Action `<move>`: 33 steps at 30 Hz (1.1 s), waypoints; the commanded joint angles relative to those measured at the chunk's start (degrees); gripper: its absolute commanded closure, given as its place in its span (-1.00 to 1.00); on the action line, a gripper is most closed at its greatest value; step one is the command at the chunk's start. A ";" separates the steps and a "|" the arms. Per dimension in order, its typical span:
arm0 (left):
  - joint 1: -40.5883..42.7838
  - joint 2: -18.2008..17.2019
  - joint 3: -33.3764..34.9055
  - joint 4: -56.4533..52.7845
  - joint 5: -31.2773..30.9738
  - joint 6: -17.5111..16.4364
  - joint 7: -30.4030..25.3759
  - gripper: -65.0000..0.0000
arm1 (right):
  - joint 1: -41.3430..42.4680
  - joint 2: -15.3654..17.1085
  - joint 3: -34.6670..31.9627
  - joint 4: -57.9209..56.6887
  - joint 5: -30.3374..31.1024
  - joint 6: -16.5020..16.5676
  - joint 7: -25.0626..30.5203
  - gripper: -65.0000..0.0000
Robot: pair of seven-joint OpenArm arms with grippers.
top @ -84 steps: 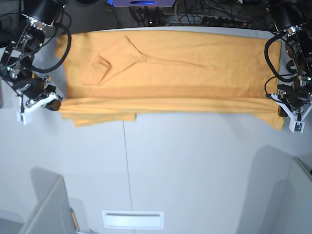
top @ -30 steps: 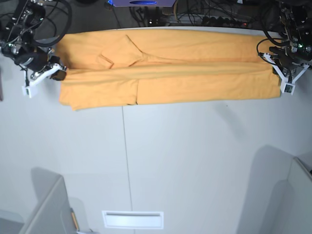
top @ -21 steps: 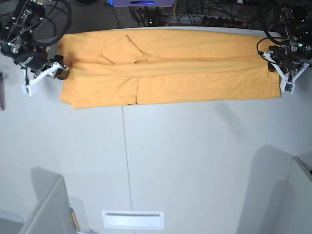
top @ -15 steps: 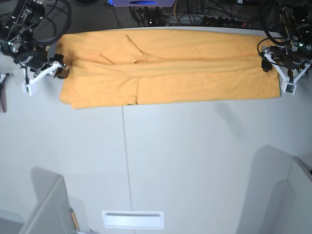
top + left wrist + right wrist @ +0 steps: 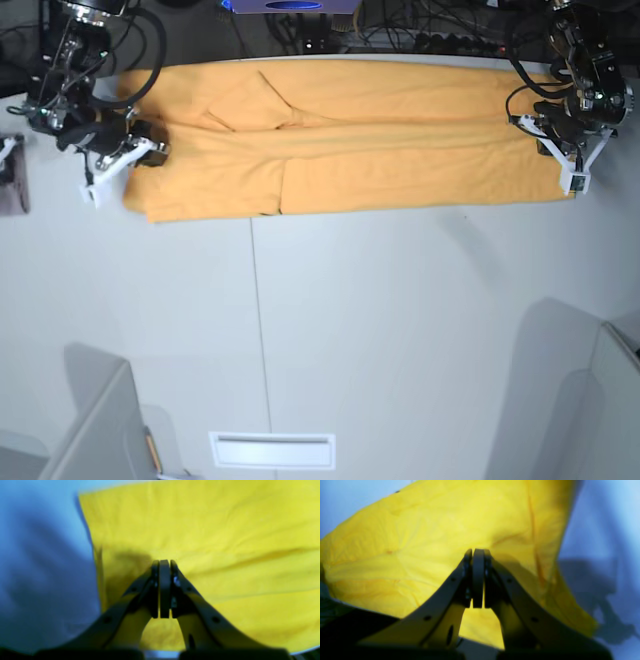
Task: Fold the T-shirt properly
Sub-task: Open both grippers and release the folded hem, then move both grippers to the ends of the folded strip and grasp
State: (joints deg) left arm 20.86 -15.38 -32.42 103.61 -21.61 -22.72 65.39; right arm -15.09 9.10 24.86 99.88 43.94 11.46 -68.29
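Observation:
The yellow-orange T-shirt (image 5: 350,140) lies as a long folded band across the far side of the white table (image 5: 380,330), plain side up. A lengthwise fold runs through its middle. My left gripper (image 5: 548,140) hovers over the shirt's right end, and the left wrist view shows this gripper (image 5: 161,561) shut with nothing between the jaws and the T-shirt (image 5: 225,542) beneath. My right gripper (image 5: 152,156) is over the shirt's left end. In the right wrist view that gripper (image 5: 475,550) is also shut and empty above the T-shirt (image 5: 420,537).
A small dark pinkish cloth (image 5: 12,185) lies at the table's left edge. A white slot (image 5: 272,450) sits near the front edge, with grey panels at the front left (image 5: 95,430) and front right (image 5: 610,400). Cables (image 5: 430,35) run behind the far edge.
Since the oldest frame the shirt's near part has been laid up over the far part. In the last second both grippers have moved inward over the shirt's ends; the shirt has stayed put.

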 commanded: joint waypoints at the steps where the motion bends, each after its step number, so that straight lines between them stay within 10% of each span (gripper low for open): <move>1: -0.77 -0.67 -0.32 -0.10 -0.24 0.17 -0.64 1.00 | 0.72 0.79 -0.82 -0.58 1.11 0.18 2.14 1.00; 10: -8.95 -0.93 -0.41 -15.74 -0.15 0.17 -0.81 1.00 | 6.96 6.94 -11.02 -22.12 1.02 -0.26 15.59 1.00; 18: -22.31 0.74 -0.32 -25.94 6.35 0.00 -0.73 1.00 | 16.19 8.08 -11.28 -28.27 1.11 -0.26 16.56 1.00; 27: -24.25 0.65 -0.94 -6.43 6.44 -0.36 5.96 1.00 | 14.87 7.73 -11.02 -6.03 1.55 -0.26 10.93 1.00; 33: -21.26 0.30 -9.20 0.34 6.53 -11.87 7.80 1.00 | 1.69 3.95 -11.02 11.29 1.29 -0.26 11.19 1.00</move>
State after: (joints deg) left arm 0.40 -13.85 -41.39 103.15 -14.87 -34.59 73.71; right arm -14.44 12.45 13.47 109.67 43.92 10.72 -58.72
